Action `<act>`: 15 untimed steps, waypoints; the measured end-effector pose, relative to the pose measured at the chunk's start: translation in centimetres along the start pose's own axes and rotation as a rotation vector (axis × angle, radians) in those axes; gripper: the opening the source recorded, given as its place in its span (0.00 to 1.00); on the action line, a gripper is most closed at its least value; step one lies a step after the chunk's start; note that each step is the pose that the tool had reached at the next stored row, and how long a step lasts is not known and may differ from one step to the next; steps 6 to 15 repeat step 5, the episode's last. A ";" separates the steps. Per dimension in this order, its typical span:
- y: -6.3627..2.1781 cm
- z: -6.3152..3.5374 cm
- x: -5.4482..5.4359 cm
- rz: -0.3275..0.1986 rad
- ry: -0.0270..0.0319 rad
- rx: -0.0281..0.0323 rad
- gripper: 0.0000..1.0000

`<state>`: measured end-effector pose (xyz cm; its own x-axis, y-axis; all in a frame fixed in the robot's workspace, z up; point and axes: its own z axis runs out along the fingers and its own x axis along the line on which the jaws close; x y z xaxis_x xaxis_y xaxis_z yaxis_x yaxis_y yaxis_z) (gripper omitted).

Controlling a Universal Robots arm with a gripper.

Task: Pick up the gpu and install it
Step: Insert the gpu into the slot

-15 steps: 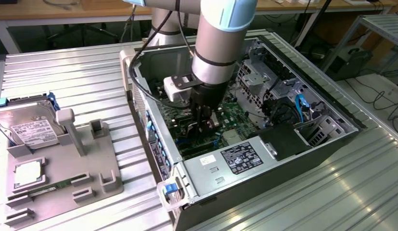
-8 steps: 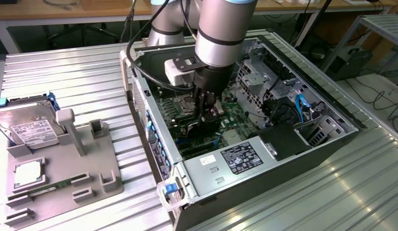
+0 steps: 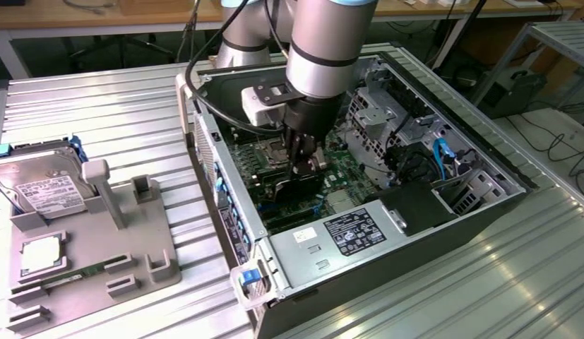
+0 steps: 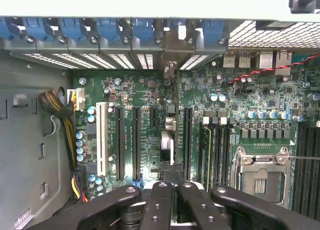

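Black end effector [image 4: 167, 200] pinched shut on thin dark gpu [image 4: 167, 140], edge-on, upright over the green motherboard [image 4: 250, 105] inside open metal case [image 3: 480, 152].

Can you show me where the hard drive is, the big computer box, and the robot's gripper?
hard drive [image 3: 42, 185]: exterior view, on its white label.
computer case [image 3: 322, 255]: exterior view, on the silver power supply face inside it.
gripper [image 3: 304, 166]: exterior view, between its fingertips, down inside the case over the green board.
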<state>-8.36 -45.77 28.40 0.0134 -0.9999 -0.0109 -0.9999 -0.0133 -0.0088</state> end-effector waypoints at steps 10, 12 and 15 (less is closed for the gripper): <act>0.00 -0.01 0.0 0.000 0.0000 0.0000 0.11; 0.00 -0.01 0.0 0.000 0.0000 0.0000 0.11; 0.00 -0.01 0.0 0.000 0.0000 0.0000 0.11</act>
